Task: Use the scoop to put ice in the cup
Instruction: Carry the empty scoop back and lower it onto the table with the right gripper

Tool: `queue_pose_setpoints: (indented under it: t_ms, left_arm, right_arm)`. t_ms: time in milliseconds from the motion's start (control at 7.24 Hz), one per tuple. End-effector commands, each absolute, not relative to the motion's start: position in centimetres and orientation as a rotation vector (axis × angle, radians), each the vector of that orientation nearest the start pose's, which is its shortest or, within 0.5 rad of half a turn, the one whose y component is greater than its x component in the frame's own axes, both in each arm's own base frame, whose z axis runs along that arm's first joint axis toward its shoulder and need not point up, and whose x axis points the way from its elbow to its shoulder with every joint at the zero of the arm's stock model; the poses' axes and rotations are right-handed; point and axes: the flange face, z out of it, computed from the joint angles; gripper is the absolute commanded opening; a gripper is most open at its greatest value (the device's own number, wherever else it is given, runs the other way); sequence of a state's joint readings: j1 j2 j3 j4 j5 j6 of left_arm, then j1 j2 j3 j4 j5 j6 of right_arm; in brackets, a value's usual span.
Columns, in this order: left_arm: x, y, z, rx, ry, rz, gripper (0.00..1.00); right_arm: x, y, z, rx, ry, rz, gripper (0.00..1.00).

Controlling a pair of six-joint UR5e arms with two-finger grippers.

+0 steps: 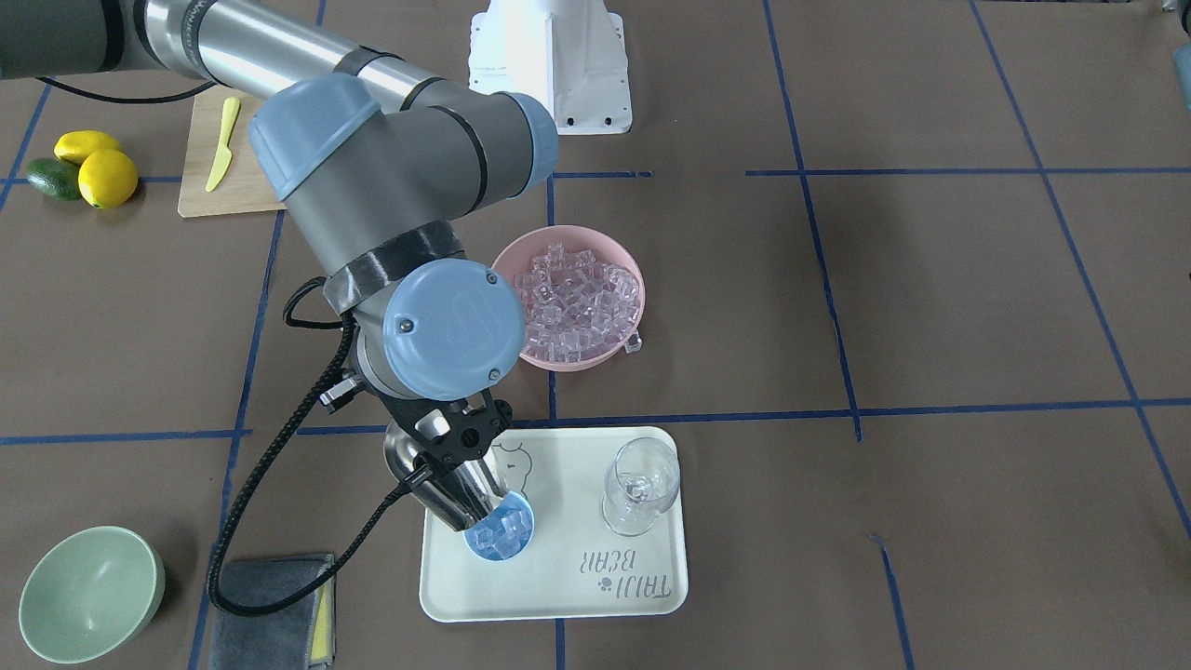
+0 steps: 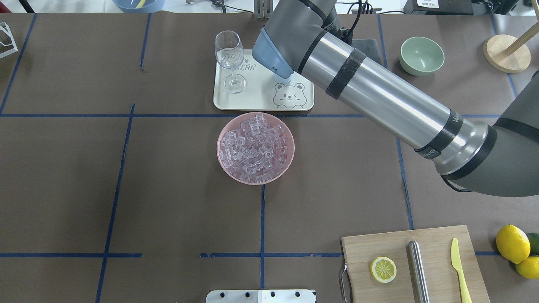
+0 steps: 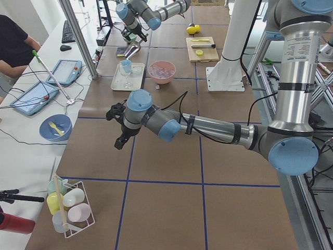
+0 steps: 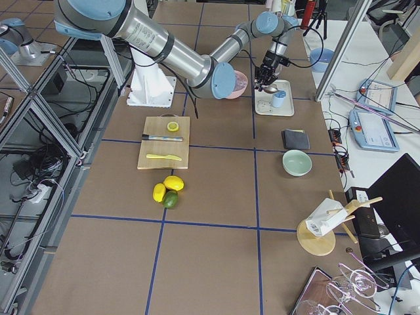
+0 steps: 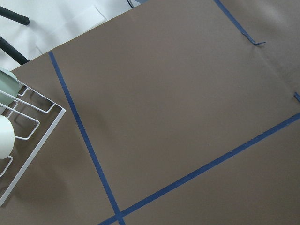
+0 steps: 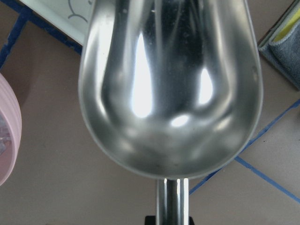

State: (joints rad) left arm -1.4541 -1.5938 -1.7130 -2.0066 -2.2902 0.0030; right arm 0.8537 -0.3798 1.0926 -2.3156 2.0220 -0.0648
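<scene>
My right gripper (image 1: 448, 454) is shut on the thin handle of the steel scoop (image 1: 458, 498). The scoop is tipped mouth-down over the rim of the light-blue cup (image 1: 507, 549), which stands on the cream tray (image 1: 558, 586). Several clear ice cubes (image 1: 502, 530) lie in the cup. In the right wrist view the scoop's trough (image 6: 168, 93) is shiny and empty. More ice (image 1: 582, 298) fills the pink bowl (image 1: 544, 240) behind the tray. My left gripper (image 3: 120, 141) hovers over bare table far from these; it is open.
A stemmed wine glass (image 1: 640, 484) stands on the tray beside the cup. One loose cube (image 1: 634, 345) lies by the pink bowl. A green bowl (image 1: 88, 591), a grey cloth (image 1: 270, 609), a cutting board (image 1: 200, 191) and lemons (image 1: 107, 177) sit toward my right side.
</scene>
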Motion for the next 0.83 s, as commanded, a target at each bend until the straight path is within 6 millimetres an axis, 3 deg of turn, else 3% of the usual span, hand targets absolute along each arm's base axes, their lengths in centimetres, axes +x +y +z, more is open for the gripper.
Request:
queue_pose_setpoints:
  t_ms: [0,138,276,415,553,691]
  left_arm:
    - [-0.7,-52.6,52.8,0.534,0.731,0.326,1.0]
    - [-0.7,-52.6,52.8,0.532,0.731,0.325,1.0]
    - [-0.7,-52.6,52.9,0.531,0.731,0.325,1.0]
    - [-0.7,-52.6,52.9,0.529,0.731,0.324,1.0]
    - [-0.6,-52.5,52.8,0.531,0.733,0.325,1.0]
    - [-0.6,-52.6,52.7,0.531,0.733,0.325,1.0]
  right_arm:
    - [-44.4,-64.7,15.6,-0.19,-0.424,-0.759,0.0]
    - [-41.8,-63.9,17.0,-0.188,-0.427,-0.735,0.0]
    - [-36.3,-60.5,20.5,-0.098,-0.472,-0.713,0.0]
    - [-33.2,-59.2,22.9,-0.082,-0.478,-0.686,0.0]
    - [-31.4,-58.8,23.8,-0.086,-0.477,-0.643,0.0]
    - [-29.5,-55.6,26.9,-0.111,-0.473,-0.517,0.0]
